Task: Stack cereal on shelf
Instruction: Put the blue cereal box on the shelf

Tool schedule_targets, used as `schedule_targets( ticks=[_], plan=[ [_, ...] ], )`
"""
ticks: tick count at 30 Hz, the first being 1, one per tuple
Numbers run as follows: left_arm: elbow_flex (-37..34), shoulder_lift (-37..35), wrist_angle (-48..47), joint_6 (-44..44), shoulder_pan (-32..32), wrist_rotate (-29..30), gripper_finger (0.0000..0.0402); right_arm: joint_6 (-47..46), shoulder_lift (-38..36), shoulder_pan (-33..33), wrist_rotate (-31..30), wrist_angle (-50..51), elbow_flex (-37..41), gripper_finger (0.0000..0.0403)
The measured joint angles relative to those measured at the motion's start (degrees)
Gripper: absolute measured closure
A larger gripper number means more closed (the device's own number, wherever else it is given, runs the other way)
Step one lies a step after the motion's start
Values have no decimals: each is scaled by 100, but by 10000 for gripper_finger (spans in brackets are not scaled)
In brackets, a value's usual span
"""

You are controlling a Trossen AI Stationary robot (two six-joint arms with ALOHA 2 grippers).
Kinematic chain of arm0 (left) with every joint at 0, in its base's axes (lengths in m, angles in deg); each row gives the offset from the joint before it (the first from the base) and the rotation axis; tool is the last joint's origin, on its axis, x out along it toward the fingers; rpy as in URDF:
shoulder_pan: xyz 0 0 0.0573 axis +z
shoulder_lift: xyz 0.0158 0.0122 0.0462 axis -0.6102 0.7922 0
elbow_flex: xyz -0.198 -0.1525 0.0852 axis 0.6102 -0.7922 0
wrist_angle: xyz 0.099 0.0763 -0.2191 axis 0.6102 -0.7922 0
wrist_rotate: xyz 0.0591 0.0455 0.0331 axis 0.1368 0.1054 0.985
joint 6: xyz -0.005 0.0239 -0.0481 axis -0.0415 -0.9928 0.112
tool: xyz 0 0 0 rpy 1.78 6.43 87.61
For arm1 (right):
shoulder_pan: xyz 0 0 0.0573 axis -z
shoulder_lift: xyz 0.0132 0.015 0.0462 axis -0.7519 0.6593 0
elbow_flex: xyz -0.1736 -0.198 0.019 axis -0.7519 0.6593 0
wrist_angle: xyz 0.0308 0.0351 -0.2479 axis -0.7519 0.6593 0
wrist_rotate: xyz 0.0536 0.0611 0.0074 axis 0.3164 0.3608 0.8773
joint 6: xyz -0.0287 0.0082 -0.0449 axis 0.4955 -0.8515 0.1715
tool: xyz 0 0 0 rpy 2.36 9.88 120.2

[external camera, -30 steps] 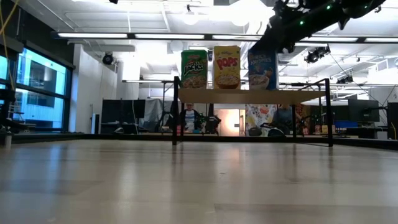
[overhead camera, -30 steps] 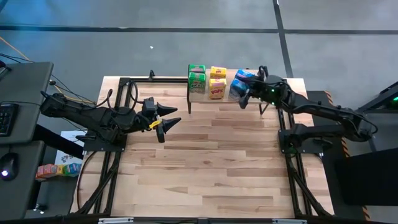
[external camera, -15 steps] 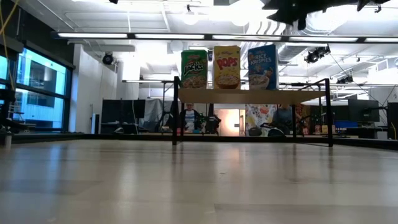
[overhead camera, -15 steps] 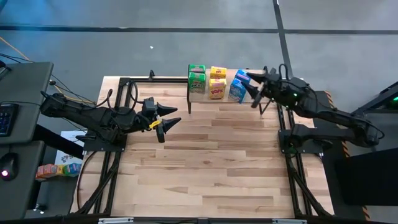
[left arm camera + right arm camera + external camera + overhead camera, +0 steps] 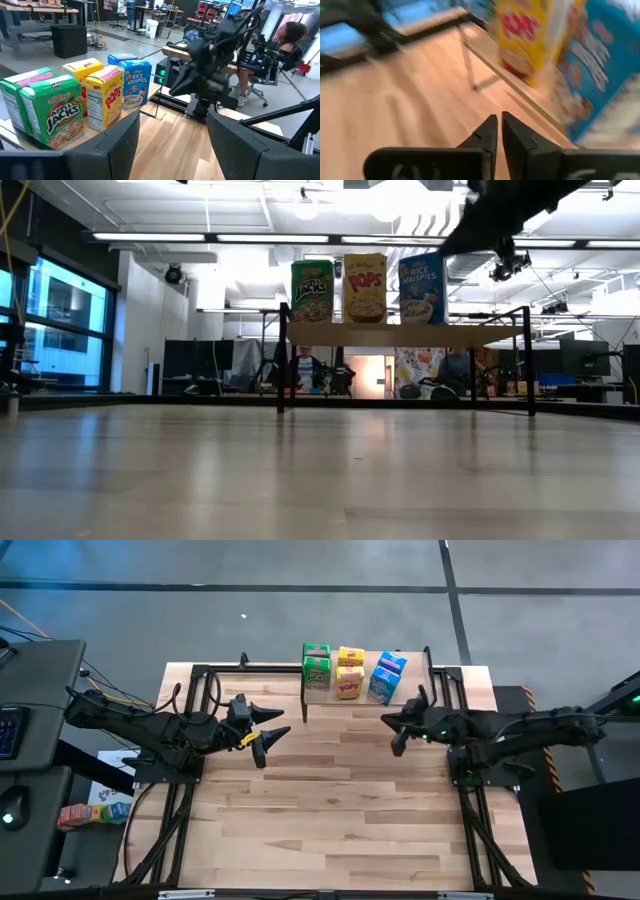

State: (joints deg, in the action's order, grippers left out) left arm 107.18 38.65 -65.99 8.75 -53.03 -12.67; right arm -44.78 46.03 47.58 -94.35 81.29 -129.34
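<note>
The cereal boxes stand in a row on the shelf at the far edge of the desk. There are green boxes, yellow boxes and blue boxes, all upright. The blue boxes are the ones nearest the right pincer. That pincer hangs over the desk just in front of the shelf, touching no box. Its two fingers are pressed together with nothing between them. The left pincer waits well off to the other side, its fingers wide apart and holding nothing.
</note>
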Motion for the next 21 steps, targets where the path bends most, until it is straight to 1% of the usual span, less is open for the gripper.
schedule_targets(
  ticks=[2,3,6,12,18,21],
  plan=[
    [0,0,0,-57,0,2,179,-62,237,42,-240,176,0,386],
    [0,0,0,-88,0,2,179,-24,351,98,-305,212,0,392],
    [0,0,0,-123,1,2,179,242,652,387,-283,201,0,398],
    [0,0,0,-127,1,2,179,583,946,1104,452,155,2,401],
    [0,0,0,-123,0,2,179,882,949,1507,760,129,2,402],
    [0,0,0,-119,0,1,179,1004,949,1615,766,129,2,403]
  ],
)
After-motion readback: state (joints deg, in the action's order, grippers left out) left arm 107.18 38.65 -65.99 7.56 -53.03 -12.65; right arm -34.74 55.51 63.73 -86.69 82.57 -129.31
